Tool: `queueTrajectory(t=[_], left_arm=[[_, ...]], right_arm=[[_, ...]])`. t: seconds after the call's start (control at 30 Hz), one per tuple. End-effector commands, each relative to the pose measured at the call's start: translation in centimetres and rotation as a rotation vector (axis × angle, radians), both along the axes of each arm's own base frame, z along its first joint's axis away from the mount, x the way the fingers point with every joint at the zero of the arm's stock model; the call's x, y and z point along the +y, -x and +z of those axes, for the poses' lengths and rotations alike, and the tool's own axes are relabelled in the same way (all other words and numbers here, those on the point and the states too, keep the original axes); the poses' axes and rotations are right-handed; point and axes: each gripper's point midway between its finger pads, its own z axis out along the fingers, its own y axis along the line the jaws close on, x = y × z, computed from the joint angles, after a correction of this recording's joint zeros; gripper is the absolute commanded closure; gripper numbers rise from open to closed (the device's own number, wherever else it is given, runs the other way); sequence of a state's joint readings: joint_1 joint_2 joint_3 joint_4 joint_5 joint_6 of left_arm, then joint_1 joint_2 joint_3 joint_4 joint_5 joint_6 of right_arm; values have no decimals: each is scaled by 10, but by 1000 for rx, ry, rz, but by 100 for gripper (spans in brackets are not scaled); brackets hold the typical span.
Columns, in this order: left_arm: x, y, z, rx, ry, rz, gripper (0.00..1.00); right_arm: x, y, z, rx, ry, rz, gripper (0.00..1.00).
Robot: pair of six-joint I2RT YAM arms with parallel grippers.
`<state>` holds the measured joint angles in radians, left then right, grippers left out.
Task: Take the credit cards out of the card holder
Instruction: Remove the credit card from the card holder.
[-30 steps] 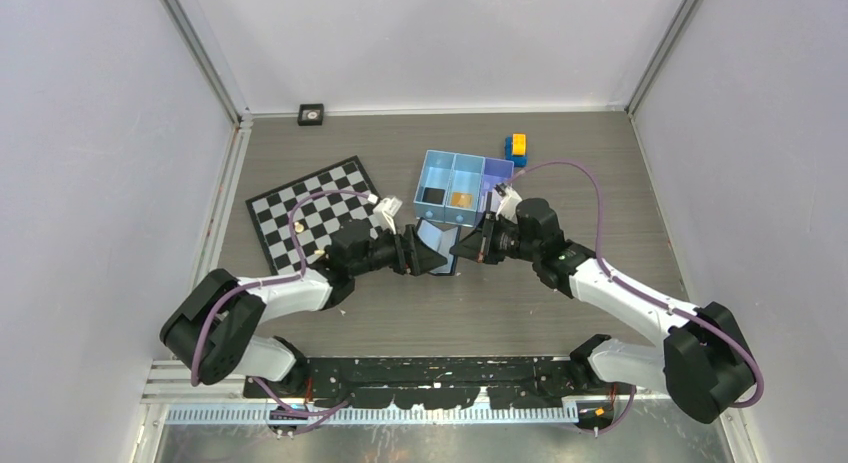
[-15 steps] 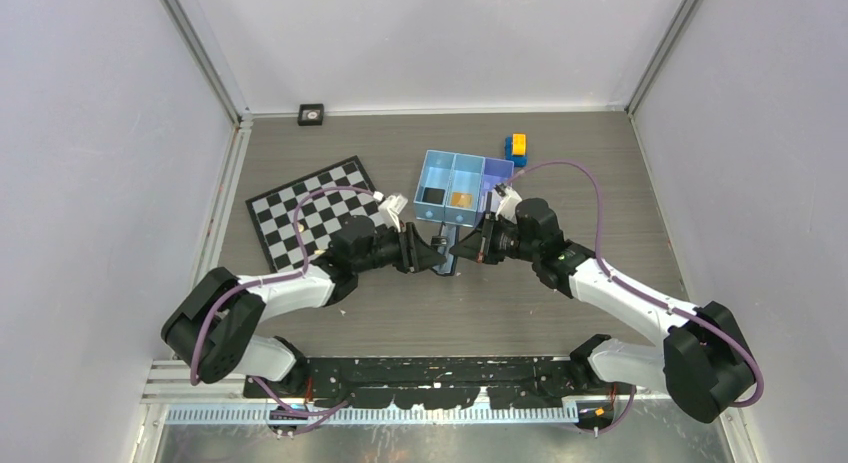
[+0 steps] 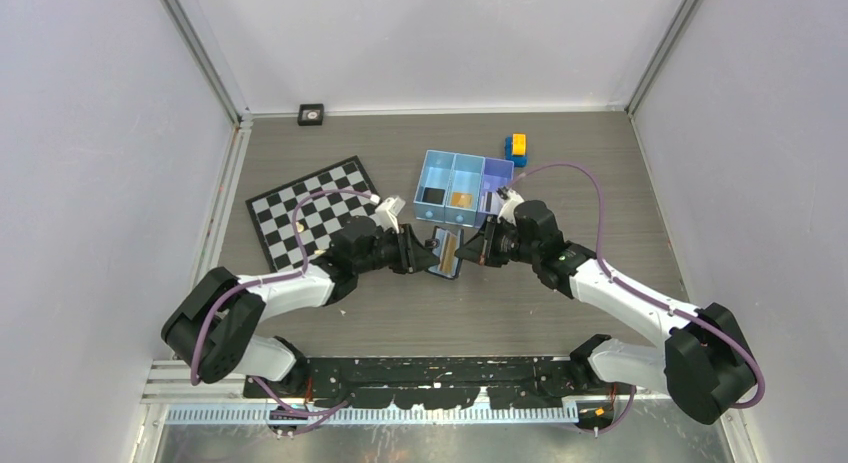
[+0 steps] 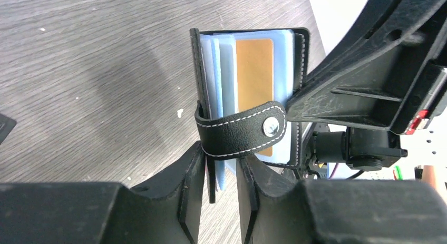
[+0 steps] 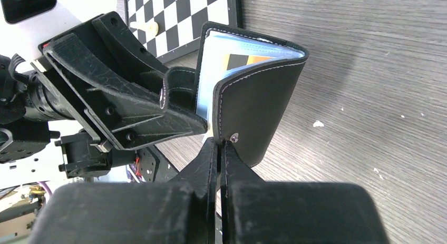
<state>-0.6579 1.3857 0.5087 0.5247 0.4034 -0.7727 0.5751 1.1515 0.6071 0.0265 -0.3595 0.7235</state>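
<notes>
Grey wood-grain tabletop (image 3: pixel 400 313): the card holder (image 3: pixel 445 255) is held open just on the near side of the light-blue tray (image 3: pixel 430 163). The left gripper (image 4: pixel 220 170) is partly open at one black cover with its sleeves. The right gripper (image 5: pixel 221 149) is clamped tight on the other cover. The left wrist view plainly shows the gold-orange card (image 4: pixel 254 70) in its pocket, behind the snap strap (image 4: pixel 242 130).

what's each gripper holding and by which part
Only the right one holds the card holder: left gripper is partly open by one cover and its sleeves at the edge, right gripper pinches the other cover's edge by the snap stud.
</notes>
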Motion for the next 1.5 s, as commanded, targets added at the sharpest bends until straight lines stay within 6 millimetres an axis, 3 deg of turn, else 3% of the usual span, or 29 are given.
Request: queueTrajectory(t=[0.0,0.07,0.2,0.3,0.7,0.93,1.07,1.47], left_arm=[[4,-14,-1,-6,-33,43,72],[7,-17,-4,10,-27,55,71],[1,-15,11,0,122,4,48],[-7,-9,16,21,221,-57,40],[-1,-16,11,58,241,-29,36],[2,-17,27,35,365,-49,44],[3,-15,35,25,436,-70,37],[8,-17,38,20,455,-56,34]], right_arm=[[9,-7,38,-108,-65,15,100],[8,-7,38,-107,-63,10,99],[10,-6,37,-103,-69,18,100],[13,-5,39,-102,-89,34,100],[15,-1,48,-125,-123,52,100],[15,1,52,-141,-139,54,99],[15,1,51,-139,-139,54,99],[15,0,51,-138,-140,55,100]])
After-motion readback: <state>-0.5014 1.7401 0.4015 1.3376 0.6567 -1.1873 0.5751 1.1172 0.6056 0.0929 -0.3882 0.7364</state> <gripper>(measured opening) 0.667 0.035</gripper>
